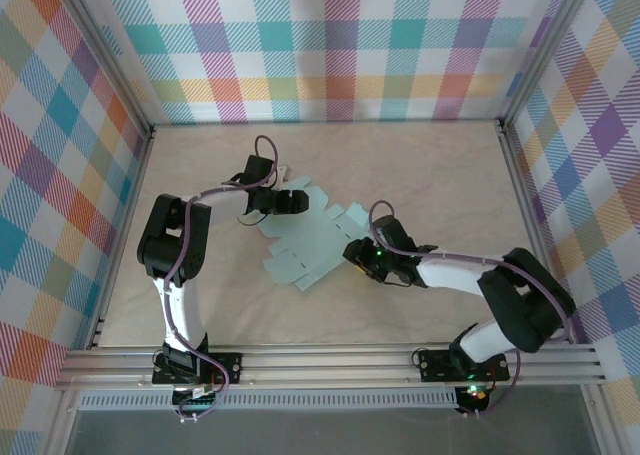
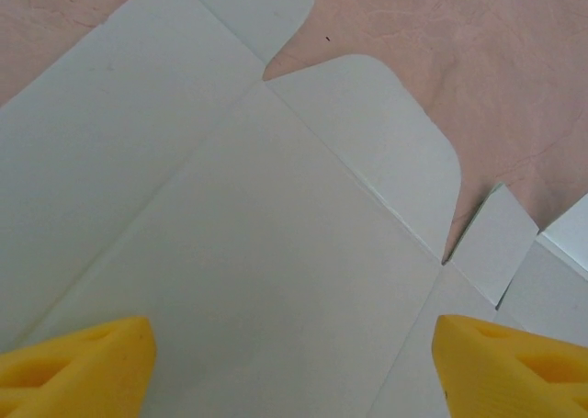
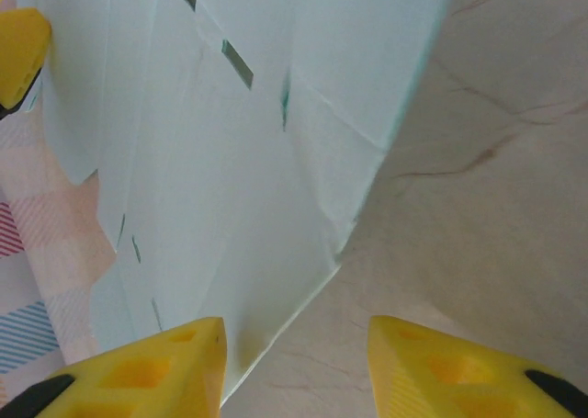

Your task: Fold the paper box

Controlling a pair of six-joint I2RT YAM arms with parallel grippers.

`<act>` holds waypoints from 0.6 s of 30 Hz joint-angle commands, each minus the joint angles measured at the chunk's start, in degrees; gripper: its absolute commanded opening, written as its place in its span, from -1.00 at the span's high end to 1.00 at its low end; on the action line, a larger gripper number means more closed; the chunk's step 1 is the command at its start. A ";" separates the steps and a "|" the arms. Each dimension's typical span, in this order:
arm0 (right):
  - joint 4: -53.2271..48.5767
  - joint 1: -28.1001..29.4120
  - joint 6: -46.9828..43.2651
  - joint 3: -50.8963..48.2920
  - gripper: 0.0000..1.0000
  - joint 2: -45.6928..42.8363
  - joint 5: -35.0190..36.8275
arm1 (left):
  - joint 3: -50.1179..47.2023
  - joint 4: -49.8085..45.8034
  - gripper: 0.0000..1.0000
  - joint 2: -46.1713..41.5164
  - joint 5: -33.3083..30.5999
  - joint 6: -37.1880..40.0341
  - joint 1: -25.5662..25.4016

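Table (image 1: 430, 165): pale beige top with faint marbled veining, flat and level. Lying directly on it is one item, the paper box (image 1: 310, 240), a pale mint die-cut sheet of thin card, unfolded. The sheet sits near the middle of the table. Crease lines, rounded tabs and small slots show on the sheet. Beige surface shows on every side of the sheet. Whether the sheet's right edge lies fully flat cannot be told.

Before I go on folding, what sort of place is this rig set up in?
Probably a lab test cell built for robot recording: plaid-patterned walls close in three sides, an aluminium frame edges the pale marble-look tabletop, and the flat paper box lies on it.
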 commanded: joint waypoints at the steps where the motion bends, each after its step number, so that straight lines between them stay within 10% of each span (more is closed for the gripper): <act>1: 7.05 0.80 3.06 2.10 0.17 2.65 -2.11 | -1.87 -2.17 -0.60 0.23 -1.44 -2.27 0.16; 12: -4.24 0.76 -1.30 7.73 0.98 3.70 -1.69 | -7.76 -1.36 -0.78 -3.92 -6.22 -4.98 -1.59; 18: -21.54 -5.02 -18.03 16.50 1.00 5.11 -9.34 | -6.40 -8.10 -1.00 -15.23 -10.19 1.31 -4.67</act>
